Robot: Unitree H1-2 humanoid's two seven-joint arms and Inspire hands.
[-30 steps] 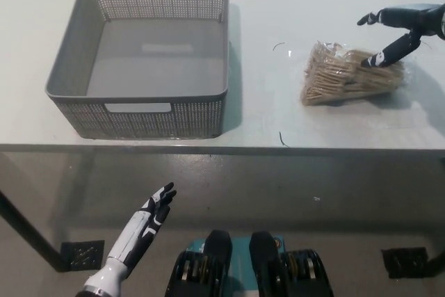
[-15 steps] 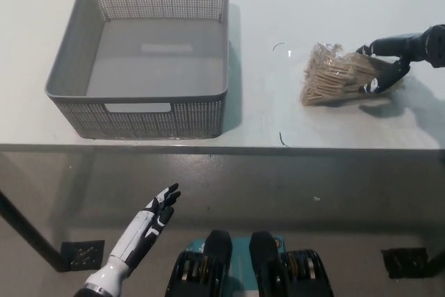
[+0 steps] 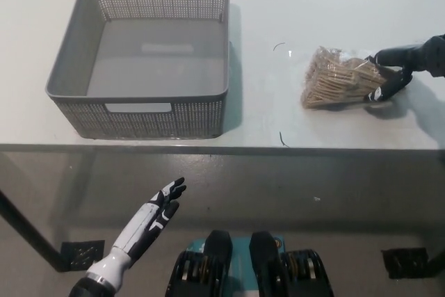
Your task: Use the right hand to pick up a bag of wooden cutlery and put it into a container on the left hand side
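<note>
Our right hand has its open fingers at the right end of the bag of cutlery, near the right edge of the desk. Our left hand hovers short of the front edge, fingers apart.

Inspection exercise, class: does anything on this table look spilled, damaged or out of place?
Nothing spilled or damaged. The bag of wooden cutlery lies intact, the right hand open at its end; the grey basket stands upright. Only two thin dark strands litter the table.
</note>
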